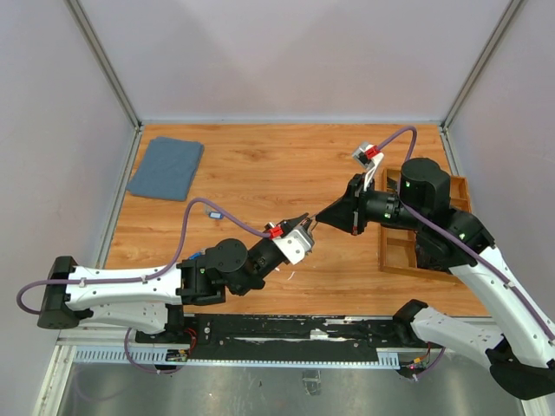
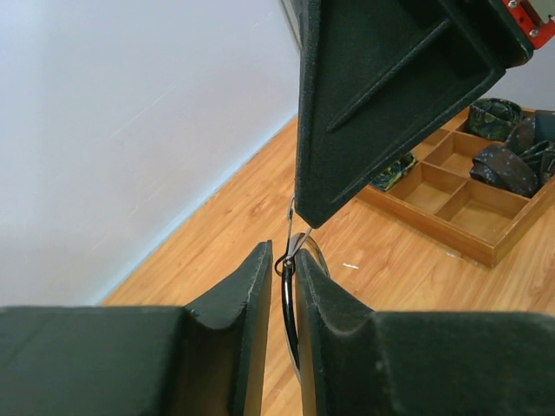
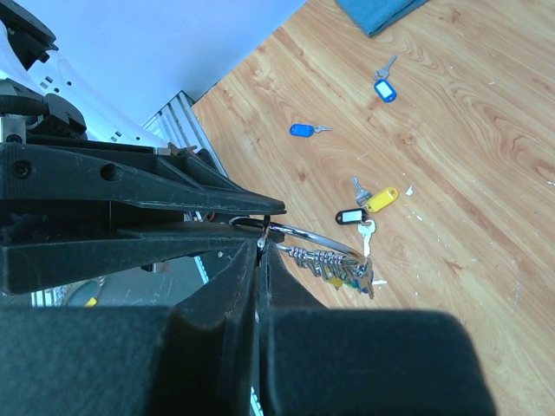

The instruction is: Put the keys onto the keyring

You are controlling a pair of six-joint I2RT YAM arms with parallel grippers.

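The left end effector [image 2: 284,254] is part open around the keyring [image 2: 289,303]; the right end effector [image 3: 260,251] pinches a key [image 2: 295,232]. A steady keyring should ease threading.

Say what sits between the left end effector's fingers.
The keyring, edge-on in the gap of the left end effector. The left wrist view shows it.

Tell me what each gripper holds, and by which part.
Left gripper: nothing clamped; the keyring's rim wire sits between its part-open fingers. Right gripper: a thin silver piece meeting the ring, pinched at its upper end; key or wire, cannot tell.
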